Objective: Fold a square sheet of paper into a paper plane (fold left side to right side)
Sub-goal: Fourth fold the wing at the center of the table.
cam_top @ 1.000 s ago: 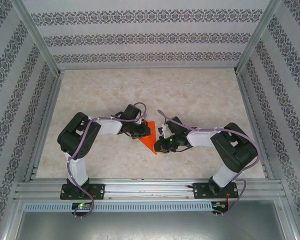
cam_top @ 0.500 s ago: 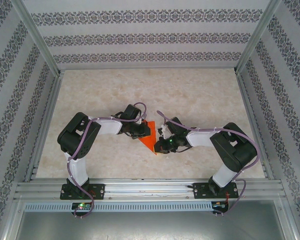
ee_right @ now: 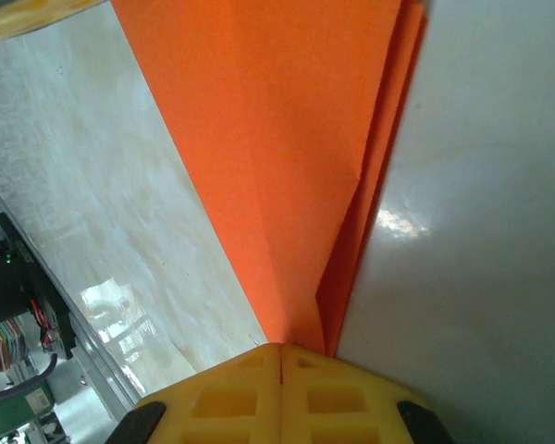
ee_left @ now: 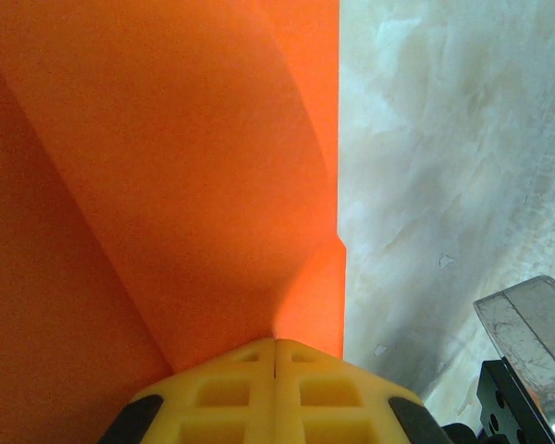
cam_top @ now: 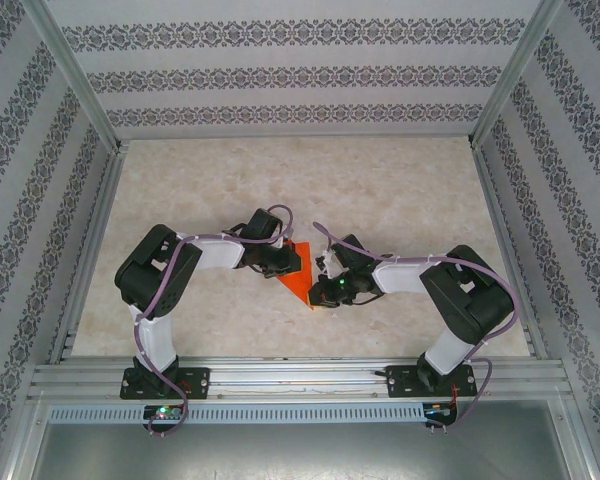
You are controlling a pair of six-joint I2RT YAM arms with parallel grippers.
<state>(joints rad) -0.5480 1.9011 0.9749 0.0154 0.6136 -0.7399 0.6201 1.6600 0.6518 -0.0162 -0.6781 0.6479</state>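
The orange-red sheet of paper [cam_top: 298,276], folded to a narrow pointed shape, lies mid-table between both arms. My left gripper [cam_top: 286,263] sits on its wide upper-left part. In the left wrist view the yellow fingertips [ee_left: 276,343] are shut, and the paper [ee_left: 166,185] rises in creased facets that meet at their seam. My right gripper [cam_top: 321,292] is at the sharp lower point. Its fingers [ee_right: 280,348] are shut, with the tips resting on the point of the layered paper [ee_right: 287,139], whose right edges fan slightly apart.
The marbled tabletop [cam_top: 380,190] is bare around the paper. Patterned walls and metal posts enclose it, and a rail [cam_top: 300,380] runs along the near edge. Part of the other arm [ee_left: 527,324] shows close beside the paper.
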